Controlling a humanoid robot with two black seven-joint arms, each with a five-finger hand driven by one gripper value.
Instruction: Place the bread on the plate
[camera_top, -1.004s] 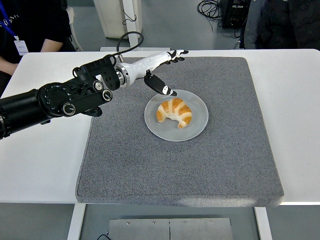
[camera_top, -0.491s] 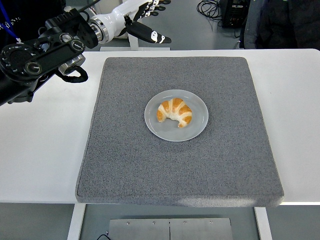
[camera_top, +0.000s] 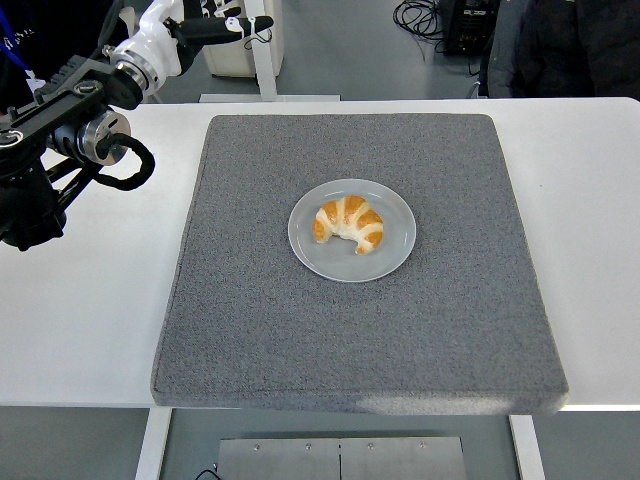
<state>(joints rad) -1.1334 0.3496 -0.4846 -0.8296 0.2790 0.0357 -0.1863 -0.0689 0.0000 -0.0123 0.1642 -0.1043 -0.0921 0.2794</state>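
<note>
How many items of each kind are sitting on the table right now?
Croissant: 1
Plate: 1
Grey mat: 1
Total: 3

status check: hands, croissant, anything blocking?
Left hand open, raised at top left, holding nothing. Right arm not in view. Croissant on the plate, mid grey mat. Nothing in the way.

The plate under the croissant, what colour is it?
Pale grey-blue. The plate shows best in the head view, sitting on the darker grey mat.
</note>
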